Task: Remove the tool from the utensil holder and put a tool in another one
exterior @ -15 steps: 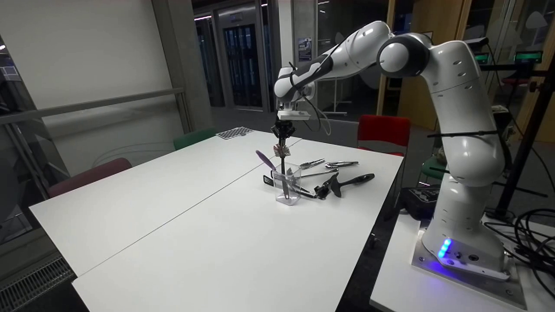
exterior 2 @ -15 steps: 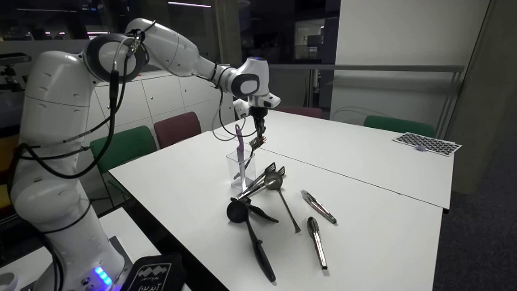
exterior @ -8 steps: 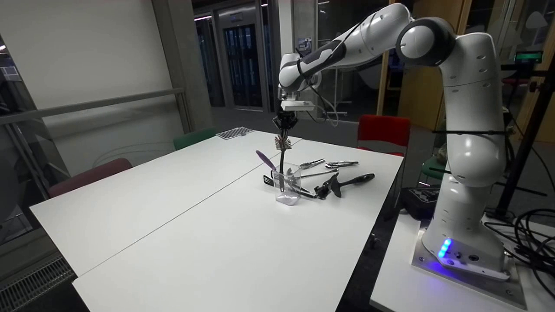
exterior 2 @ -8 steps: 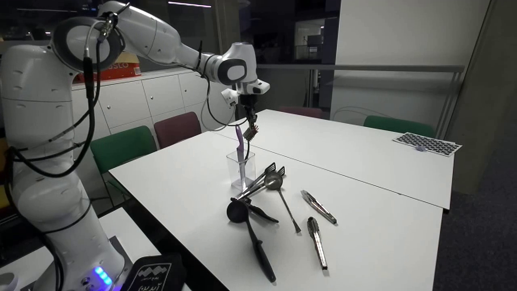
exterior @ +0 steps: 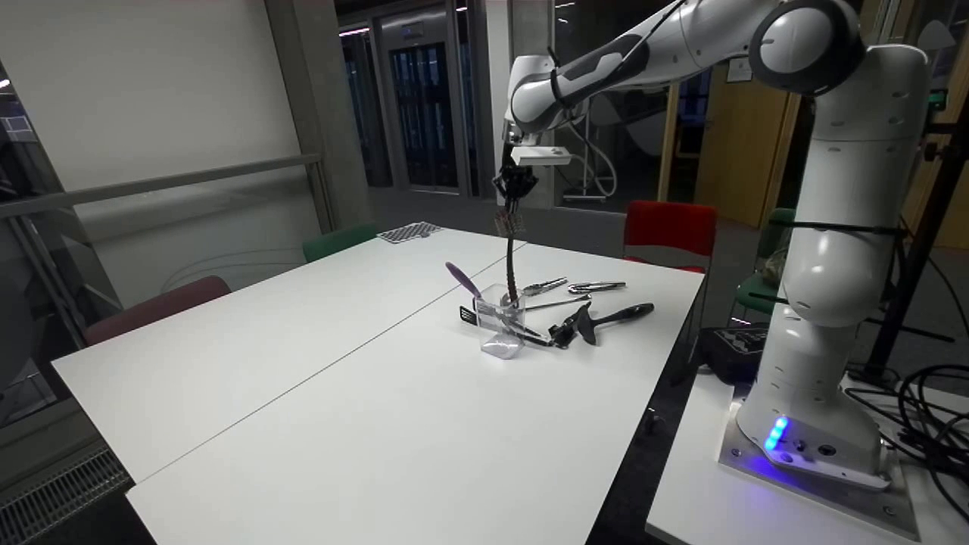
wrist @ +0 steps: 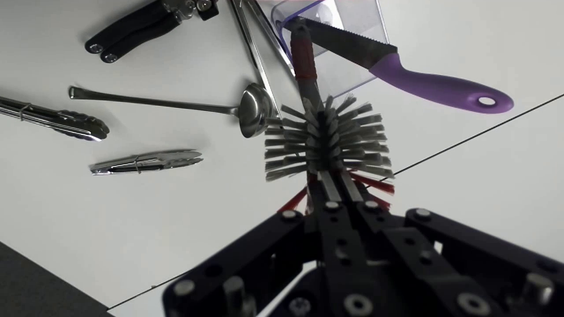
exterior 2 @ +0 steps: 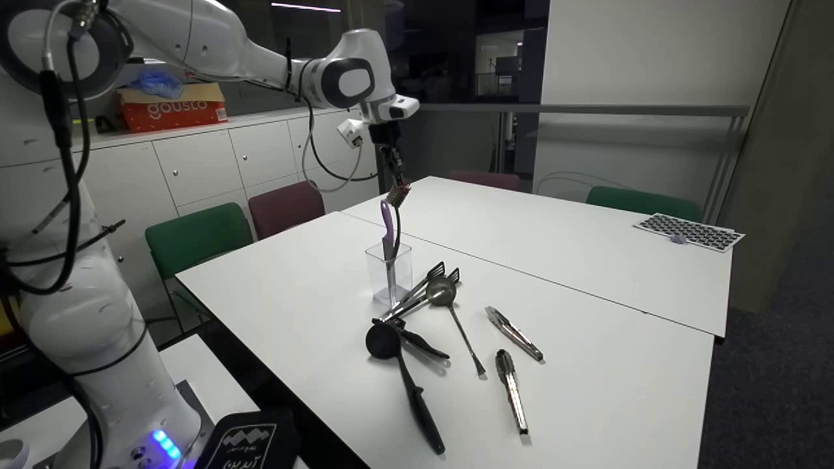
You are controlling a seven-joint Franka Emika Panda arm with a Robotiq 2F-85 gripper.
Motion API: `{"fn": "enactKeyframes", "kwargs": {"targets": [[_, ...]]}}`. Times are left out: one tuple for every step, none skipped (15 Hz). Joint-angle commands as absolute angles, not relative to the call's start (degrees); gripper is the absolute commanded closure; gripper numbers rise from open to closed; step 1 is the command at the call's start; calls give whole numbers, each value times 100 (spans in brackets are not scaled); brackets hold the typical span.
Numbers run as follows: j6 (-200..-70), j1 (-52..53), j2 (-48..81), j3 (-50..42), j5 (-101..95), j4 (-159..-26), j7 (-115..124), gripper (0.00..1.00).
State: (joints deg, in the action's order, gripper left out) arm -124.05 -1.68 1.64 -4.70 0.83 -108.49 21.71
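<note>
Over the smooth white table, I see the black gripper pinching a brush by its splayed, bristled head, handle hanging at the rim of the clear, square-sided plastic utensil holder standing there, a saw-toothed, purple-handled knife tilting inside.

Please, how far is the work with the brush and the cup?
Done: the claw grips the brush by its bristle end. In hand: its removal, it seems; the handle end is near the rim of the cup, clearance uncertain. Left, probably: laying it down and inserting another tool, like the loose metal ladle.
</note>
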Motion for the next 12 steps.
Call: {"fn": "enactKeyframes", "kwargs": {"targets": [[-12710,-257,-683,-445,-305,-11501,2418,99],[-12716,-295,-822,-443,-336,-11566,2451,99],[-12724,-338,-956,-442,-371,-11628,2500,99],[-12738,-392,-1096,-444,-401,-11702,2538,99],[-12771,-454,-1221,-442,-456,-11768,2608,99],[-12805,-536,-1337,-438,-555,-11824,2713,99],[-12859,-645,-1435,-426,-741,-11863,2909,99],[-12903,-759,-1500,-413,-941,-11892,3100,99],[-12893,-893,-1513,-387,-1229,-11887,3351,99],[-12774,-1011,-1494,-363,-1488,-11847,3566,99],[-12421,-1023,-1397,-429,-1391,-11712,3409,99],[-12188,-983,-1291,-526,-1090,-11619,3111,99]]}}
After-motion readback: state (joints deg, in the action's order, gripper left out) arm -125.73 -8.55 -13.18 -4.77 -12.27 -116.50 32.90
